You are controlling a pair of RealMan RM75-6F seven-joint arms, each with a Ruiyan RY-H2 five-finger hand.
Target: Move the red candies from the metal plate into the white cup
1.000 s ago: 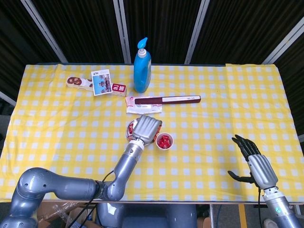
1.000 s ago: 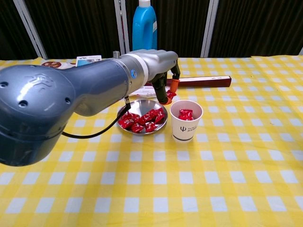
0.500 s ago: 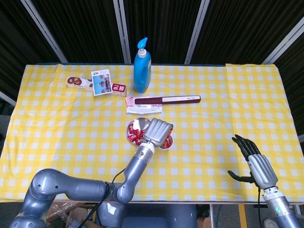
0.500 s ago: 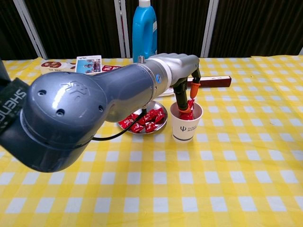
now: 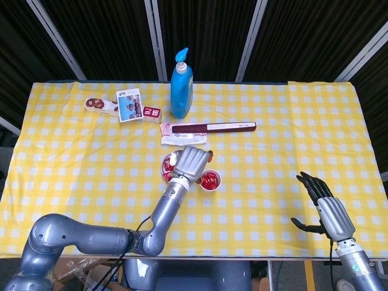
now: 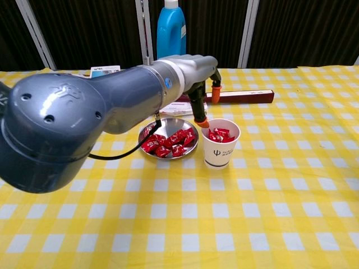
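On a yellow-checked desk point(image 6: 269, 224), the plate point(image 6: 147, 131) is holding several red candies point(image 6: 168, 144), so work is remaining. The left hand point(image 6: 197, 75) is hovering between plate and cup point(image 6: 220, 144), fingers apart and carrying nothing. The cup, just beside the plate, is already containing a few red candies, suggesting the task is partly done. At far right, the right hand point(image 5: 323, 205) is idling, open and empty.
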